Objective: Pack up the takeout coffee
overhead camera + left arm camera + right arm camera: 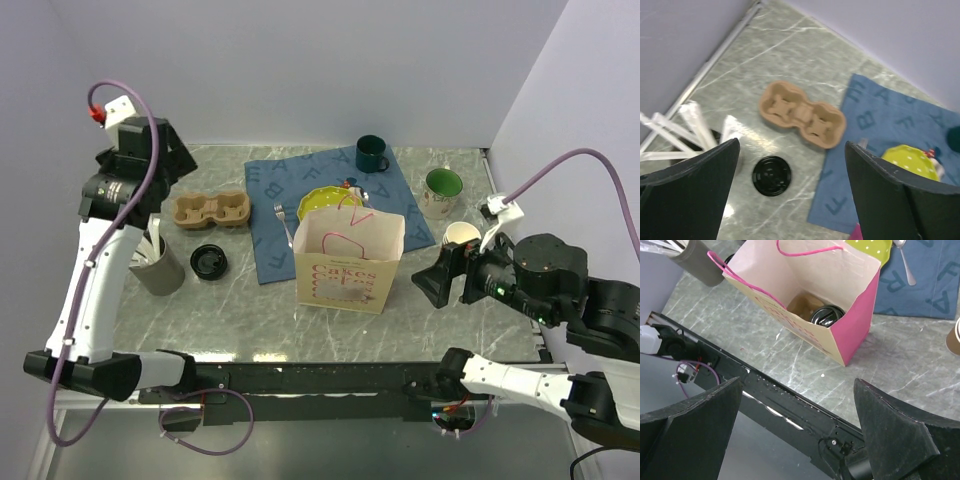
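Two hands logged, both spread wide, pinching nothing: left hand (pixel 792 150) above cup carrier (pixel 802 114) and loose black lid (pixel 771 175), centre of left wrist view; right hand (pixel 797 385) above near edge of table (pixel 900 355). Takeout coffee (pixel 827 316) found inside open paper bag (pixel 855 315), upper centre of right wrist view, dark top facing up.

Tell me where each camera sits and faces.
Top external: high behind the arms, facing down at the table; both arms show.
Left wrist: over the table's left, facing down at the cup carrier and black lid; open left hand frames it.
Right wrist: at the table's right, facing into the paper bag at the takeout coffee; open right hand shows.
Shared: top external and left wrist both see the carrier.
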Robot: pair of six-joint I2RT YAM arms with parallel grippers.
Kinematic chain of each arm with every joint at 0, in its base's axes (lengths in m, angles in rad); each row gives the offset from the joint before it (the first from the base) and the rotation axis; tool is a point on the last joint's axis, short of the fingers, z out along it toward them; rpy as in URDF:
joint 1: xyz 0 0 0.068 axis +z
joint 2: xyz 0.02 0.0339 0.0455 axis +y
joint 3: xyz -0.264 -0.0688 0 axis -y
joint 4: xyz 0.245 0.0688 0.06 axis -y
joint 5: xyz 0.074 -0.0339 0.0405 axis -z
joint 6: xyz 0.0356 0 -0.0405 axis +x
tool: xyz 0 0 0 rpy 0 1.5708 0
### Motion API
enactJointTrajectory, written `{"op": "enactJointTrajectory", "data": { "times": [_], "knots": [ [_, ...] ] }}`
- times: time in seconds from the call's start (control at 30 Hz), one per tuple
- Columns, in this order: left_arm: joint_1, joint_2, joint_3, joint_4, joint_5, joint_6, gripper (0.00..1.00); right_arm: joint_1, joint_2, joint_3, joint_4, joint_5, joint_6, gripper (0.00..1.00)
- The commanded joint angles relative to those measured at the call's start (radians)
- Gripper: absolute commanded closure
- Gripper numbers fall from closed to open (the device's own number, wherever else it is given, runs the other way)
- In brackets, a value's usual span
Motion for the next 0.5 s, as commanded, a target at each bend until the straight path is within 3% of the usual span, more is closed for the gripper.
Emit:
{"op": "enactJointTrajectory", "data": {
  "times": [0.0, 0.1, 0.27, 0.37, 0.47],
  "knots": [
    [0.083, 0.032, 0.058, -0.054, 0.043, 0.035, 0.11, -0.005, -0.007, -0.034, 0.058, -0.016, 0.006, 0.0],
    [0.135, 0.02, 0.05, -0.078, 0.012, -0.037, 0.19, -0.004, -0.033, -0.069, 0.073, -0.019, 0.02, 0.0],
    [0.194, 0.019, 0.01, -0.156, 0.029, -0.135, 0.21, -0.004, -0.061, -0.101, 0.076, -0.037, 0.023, 0.0],
    [0.25, -0.037, -0.109, -0.13, 0.093, -0.148, 0.2, -0.005, -0.087, -0.138, 0.07, -0.028, 0.023, 0.0],
    [0.286, -0.049, -0.2, -0.089, 0.116, -0.14, 0.28, -0.004, -0.116, -0.185, 0.087, -0.047, 0.019, 0.01]
  ]
}}
